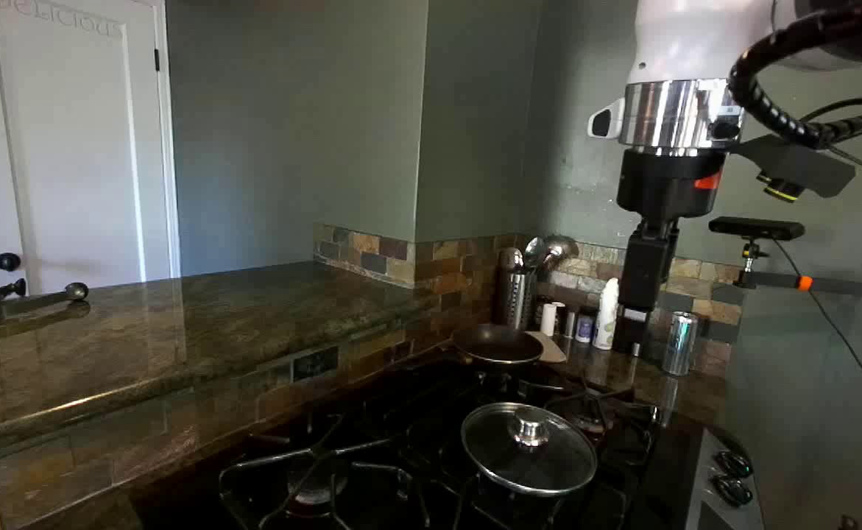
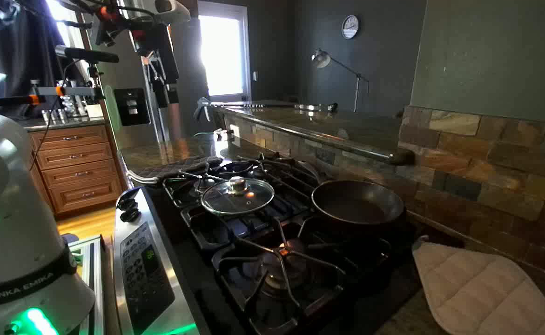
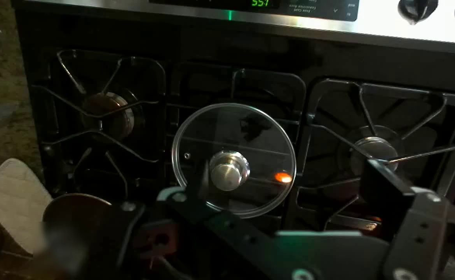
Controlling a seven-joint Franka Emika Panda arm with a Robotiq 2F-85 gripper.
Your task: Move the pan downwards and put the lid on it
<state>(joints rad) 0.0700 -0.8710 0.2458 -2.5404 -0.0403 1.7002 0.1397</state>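
Two fingers [image 3: 383, 184] gape wide (gripping nothing), with one lid [image 3: 234, 157] and one pan [image 2: 358, 204] lying apart.

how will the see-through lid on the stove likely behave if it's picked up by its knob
The metal-rimmed lid looks stiff, so it should keep its shape when lifted. Being see-through, apparently glass, it is probably fragile if knocked. Its shiny, rounded knob may be slippery, so a loose pinch could let it tilt.
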